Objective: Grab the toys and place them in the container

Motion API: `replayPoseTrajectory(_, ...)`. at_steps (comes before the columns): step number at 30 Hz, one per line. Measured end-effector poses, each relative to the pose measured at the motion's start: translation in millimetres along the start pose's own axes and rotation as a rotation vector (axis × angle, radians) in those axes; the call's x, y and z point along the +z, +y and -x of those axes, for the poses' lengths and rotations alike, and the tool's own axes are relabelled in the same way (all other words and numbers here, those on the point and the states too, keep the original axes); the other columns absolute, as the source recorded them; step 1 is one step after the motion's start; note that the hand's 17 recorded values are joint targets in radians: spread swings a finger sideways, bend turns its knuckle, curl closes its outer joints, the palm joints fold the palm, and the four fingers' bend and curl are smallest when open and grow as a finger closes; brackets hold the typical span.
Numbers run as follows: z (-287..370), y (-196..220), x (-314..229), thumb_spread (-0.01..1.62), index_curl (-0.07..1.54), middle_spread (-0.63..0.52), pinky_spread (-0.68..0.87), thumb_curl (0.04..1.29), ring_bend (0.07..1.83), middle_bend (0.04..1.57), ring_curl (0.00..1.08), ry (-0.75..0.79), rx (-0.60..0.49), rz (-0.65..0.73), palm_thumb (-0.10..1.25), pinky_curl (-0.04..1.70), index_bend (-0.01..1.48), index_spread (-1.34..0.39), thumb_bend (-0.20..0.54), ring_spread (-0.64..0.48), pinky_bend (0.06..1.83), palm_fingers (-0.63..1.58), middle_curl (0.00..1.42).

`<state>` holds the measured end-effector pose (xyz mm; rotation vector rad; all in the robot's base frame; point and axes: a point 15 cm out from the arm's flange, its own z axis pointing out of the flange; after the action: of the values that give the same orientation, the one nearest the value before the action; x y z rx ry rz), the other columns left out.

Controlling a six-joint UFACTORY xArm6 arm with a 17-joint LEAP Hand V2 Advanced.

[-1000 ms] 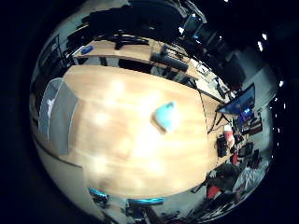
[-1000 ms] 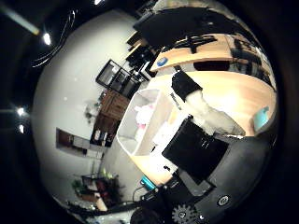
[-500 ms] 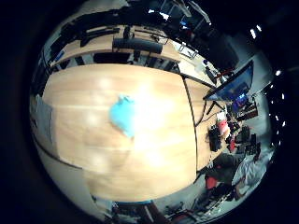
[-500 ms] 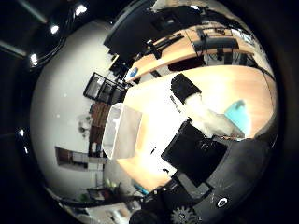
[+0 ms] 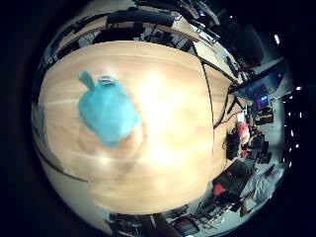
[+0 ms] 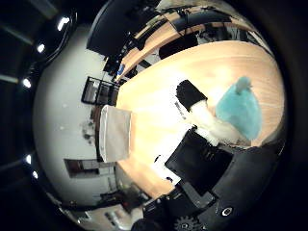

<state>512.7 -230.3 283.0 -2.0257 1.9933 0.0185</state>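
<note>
1. Your blue plush toy (image 5: 107,112) is lying on the wooden table (image 5: 168,148), and it fills way more of the palm views than it did a second ago. The views shifted, not the toy, so you've brought the hand (image 6: 202,144) down right over it.
2. Fingers look straight and relaxed, one stretched out just beside the toy, holding nothing. I'd say you're lined up for the grab and just need to curl around it.
3. The white container (image 6: 114,134) sits well apart on the same table, nearer its far edge, so there's a carry ahead.
4. The table is otherwise bare around the toy. Round it: desks, a lit monitor (image 5: 260,98), dark shelving (image 6: 98,91).
</note>
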Motion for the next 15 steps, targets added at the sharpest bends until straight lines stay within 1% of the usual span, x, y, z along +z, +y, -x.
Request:
replayPoseTrajectory(6, -11, 5, 34, 0.97, 0.40, -0.36, 0.24, 0.46, 0.79, 0.18, 0.14, -0.012, 0.005, 0.063, 0.51, 0.00, 0.27, -0.64, -0.029, -0.32, 0.50, 0.55, 0.25)
replayPoseTrajectory(15, -24, 2, 65, 0.98, 0.40, -0.35, 0.25, 0.46, 0.78, 0.18, 0.14, -0.024, 0.010, 0.104, 0.51, 0.00, 0.27, -0.64, -0.029, -0.31, 0.50, 0.54, 0.24)
